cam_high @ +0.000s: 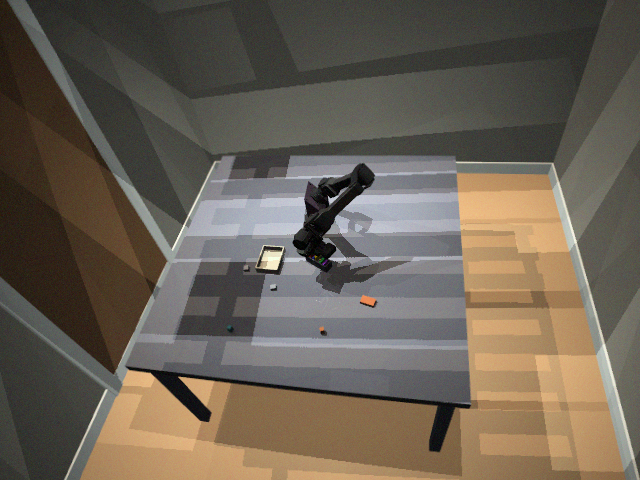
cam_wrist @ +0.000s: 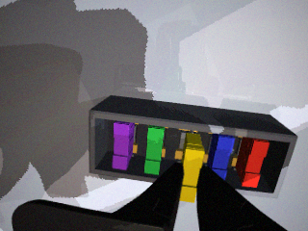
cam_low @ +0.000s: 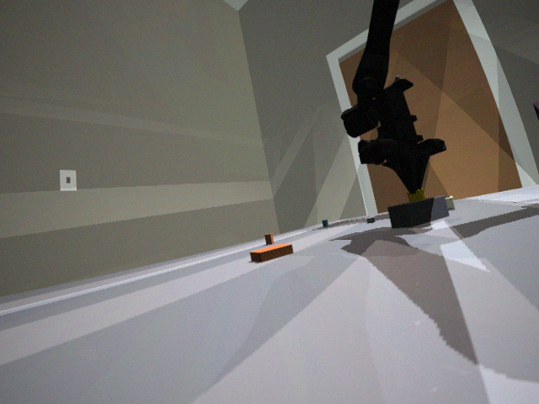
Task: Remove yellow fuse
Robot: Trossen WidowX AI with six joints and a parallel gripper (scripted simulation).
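Note:
My gripper point(cam_low: 416, 189) point(cam_wrist: 190, 172) is shut on the yellow fuse point(cam_low: 416, 196) point(cam_wrist: 192, 161). The fuse stands upright above the rim of the dark fuse block point(cam_high: 316, 265) point(cam_low: 411, 215) point(cam_wrist: 192, 116), over its middle slot. Whether its lower end is fully clear of the block is hard to tell. The purple fuse point(cam_wrist: 123, 144) and green fuse point(cam_wrist: 155, 149) sit in the block on one side, the blue fuse point(cam_wrist: 222, 148) and red fuse point(cam_wrist: 256, 159) on the other. The cream tray point(cam_high: 269, 260) point(cam_low: 450, 203) is empty, left of the block in the top view.
An orange slab point(cam_high: 368, 300) point(cam_low: 272, 252) and a small orange piece point(cam_high: 322, 330) point(cam_low: 269, 238) lie on the table. A teal piece point(cam_high: 230, 328) point(cam_low: 325, 223) lies farther off. Two small grey pieces lie near the tray, one beside it point(cam_high: 246, 268), one in front.

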